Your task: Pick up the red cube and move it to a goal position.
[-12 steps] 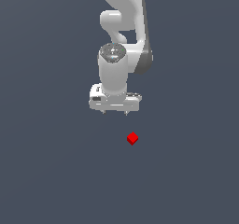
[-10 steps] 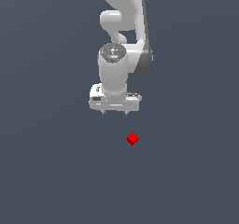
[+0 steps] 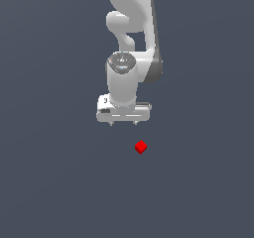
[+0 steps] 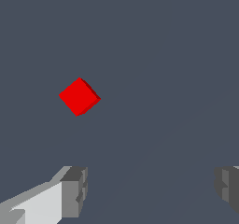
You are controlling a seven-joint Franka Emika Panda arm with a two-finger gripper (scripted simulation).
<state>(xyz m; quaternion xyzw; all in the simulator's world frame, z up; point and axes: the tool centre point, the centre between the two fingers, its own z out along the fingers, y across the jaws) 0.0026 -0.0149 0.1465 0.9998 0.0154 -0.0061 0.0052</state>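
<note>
A bare simulated scene: flat, featureless grey-blue ground [image 3: 49,182], no walls or furnishings.

Glossy white rounded arm segments, dark grey joint bands, silver-grey cap, white tool [image 3: 123,123] with grey fingertips [image 4: 74,191]

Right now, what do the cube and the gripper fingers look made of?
Red cube: flat matte red, no texture or markings; material open, plastic-like at best. Fingers: white bodies with darker grey ribbed pads, possibly rubber. Simulator render, so surfaces say little.
</note>
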